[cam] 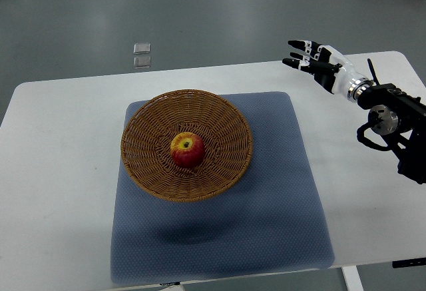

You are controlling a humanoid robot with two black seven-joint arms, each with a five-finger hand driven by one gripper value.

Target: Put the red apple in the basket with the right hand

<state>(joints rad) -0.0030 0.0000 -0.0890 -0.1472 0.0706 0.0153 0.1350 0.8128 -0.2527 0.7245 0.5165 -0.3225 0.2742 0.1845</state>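
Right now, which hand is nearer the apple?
Right. The right hand hangs open, up and to the right of the apple, clear of the basket. The left hand isn't in view.

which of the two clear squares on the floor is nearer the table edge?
The lower clear square, just beyond the table; the other square lies farther away.

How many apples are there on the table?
1. The red apple sits in the middle of the wicker basket, on the blue mat. Nothing seems to hide another.
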